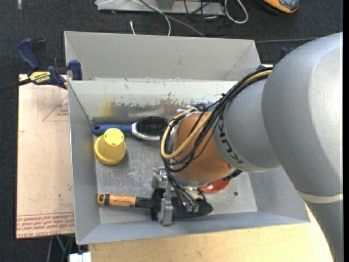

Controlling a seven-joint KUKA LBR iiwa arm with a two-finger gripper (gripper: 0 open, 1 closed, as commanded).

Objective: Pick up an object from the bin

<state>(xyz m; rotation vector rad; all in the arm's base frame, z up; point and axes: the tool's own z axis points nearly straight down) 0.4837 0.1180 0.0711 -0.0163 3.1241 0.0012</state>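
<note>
A robotics lab: a large grey robot arm (305,119) over a grey sheet-metal bin (163,59) on dark carpet (32,10), loose cables (227,4) beyond the bin's far edge.

A yellow cup (110,146) and a blue-handled hairbrush (143,128) are laid on the floor of the grey bin (136,171). An orange-handled tool (117,201) is seen near its front wall.

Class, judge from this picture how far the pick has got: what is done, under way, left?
Done: the gripper is low at the front of the bin, at the black end of the orange-handled tool. Under way: possibly a grasp there; whether it grips is unclear. Left: the lift, as the tool lies flat. The yellow cup and hairbrush lie untouched.
</note>
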